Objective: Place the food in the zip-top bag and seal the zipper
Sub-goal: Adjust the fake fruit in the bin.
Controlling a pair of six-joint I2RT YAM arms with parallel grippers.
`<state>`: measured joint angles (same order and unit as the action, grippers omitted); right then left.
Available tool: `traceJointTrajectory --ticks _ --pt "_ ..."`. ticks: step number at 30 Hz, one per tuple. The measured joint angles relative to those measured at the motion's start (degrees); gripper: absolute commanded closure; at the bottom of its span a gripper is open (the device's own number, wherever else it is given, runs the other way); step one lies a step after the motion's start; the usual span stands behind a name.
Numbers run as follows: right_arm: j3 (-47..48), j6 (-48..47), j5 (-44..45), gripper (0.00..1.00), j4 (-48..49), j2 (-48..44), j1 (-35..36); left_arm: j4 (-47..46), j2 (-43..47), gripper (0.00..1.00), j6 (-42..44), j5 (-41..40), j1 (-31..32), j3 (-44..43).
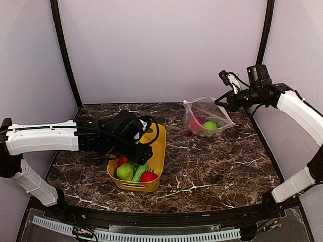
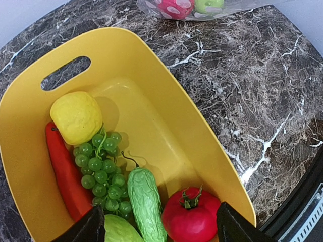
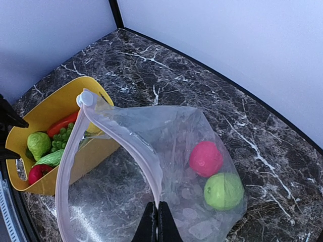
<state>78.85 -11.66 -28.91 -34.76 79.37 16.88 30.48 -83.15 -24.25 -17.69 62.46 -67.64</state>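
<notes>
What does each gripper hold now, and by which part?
The right gripper is shut on the zip-top bag, pinching the pink zipper strip at its mouth. The left gripper is open over the yellow tub, holding nothing.

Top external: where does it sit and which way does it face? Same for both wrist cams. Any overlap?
Top external: above and behind the bases, looking down on the table; left arm and right arm both show.
Left wrist: on the left arm, looking down into the yellow tub; open left pincer tips at bottom.
Right wrist: looking down over the zip-top bag; right pincer shut on its rim.
Shared: both wrist views show the tub and the bag's red fruit.
</notes>
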Motion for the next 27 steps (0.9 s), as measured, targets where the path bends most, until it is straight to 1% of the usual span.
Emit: traceJointTrajectory --ticks 4,10,13,20,27 --pt "-3.04 -0.02 -2.51 1.00 1.20 -1.36 0.26 0.48 -0.68 0.24 -0.42 3.37 -1.57 0.20" --pt "-6.71 -0.04 -4.85 1.00 3.72 -3.80 0.26 4.74 -1.01 0.24 -0.20 8.20 -4.42 0.20" --pt "-8.92 -0.07 -5.84 1.00 4.79 -5.38 0.26 7.74 -1.01 0.26 0.11 10.08 -5.81 0.17" --pt "-12.59 -0.07 -6.49 1.00 7.54 -7.87 0.26 15.93 -1.95 0.27 0.20 9.81 -7.76 0.15" --pt "-15.02 -0.04 -6.49 1.00 9.16 -9.51 0.26 19.32 -5.99 0.24 -0.61 9.14 -7.93 -0.20"
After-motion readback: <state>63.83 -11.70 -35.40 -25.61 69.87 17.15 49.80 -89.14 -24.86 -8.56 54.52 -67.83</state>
